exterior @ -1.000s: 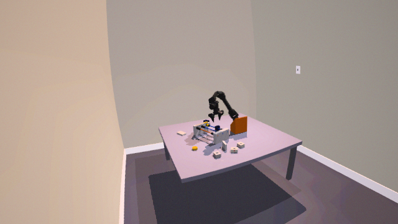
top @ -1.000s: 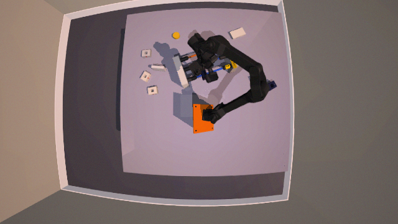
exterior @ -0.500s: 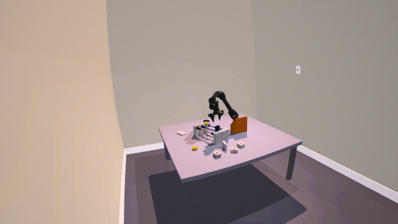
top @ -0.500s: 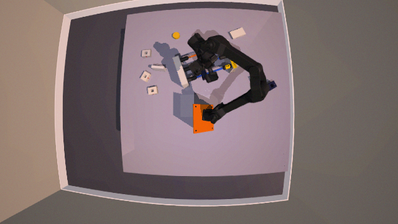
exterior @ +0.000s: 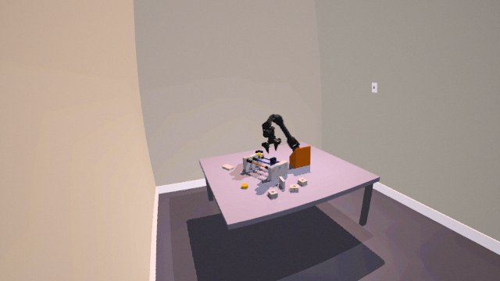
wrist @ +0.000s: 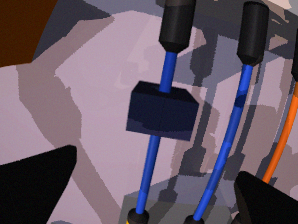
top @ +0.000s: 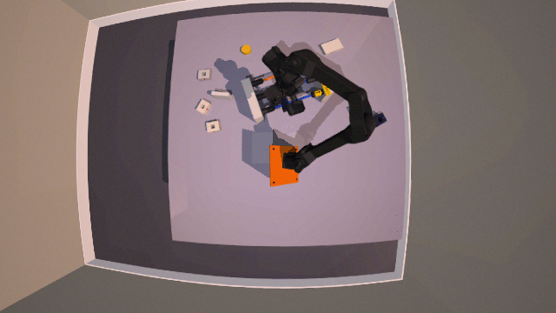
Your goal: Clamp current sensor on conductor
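Observation:
The dark blue sensor (wrist: 161, 114) (exterior: 273, 160) sits around the outer blue conductor (wrist: 147, 175), between its black end sleeves. It looks closed from above; its latch and arrow cannot be made out. A second blue conductor (wrist: 226, 142) and an orange one (wrist: 287, 140) run beside it, all between the pale end walls of a rack (top: 251, 97) (exterior: 277, 171). The LOAD marking cannot be read. My gripper (exterior: 272, 151) (wrist: 160, 169) is open and empty above the rack, its fingers on either side of the outer conductor in the wrist view, clear of the sensor.
The arm's orange base block (top: 278, 176) (exterior: 301, 157) stands beside the rack. Small pale blocks (top: 204, 74) (exterior: 294, 188), an upright pale plate (top: 221, 94), a yellow disc (top: 246, 49), a white block (top: 332, 46) and a dark blue block (top: 380, 118) lie around it.

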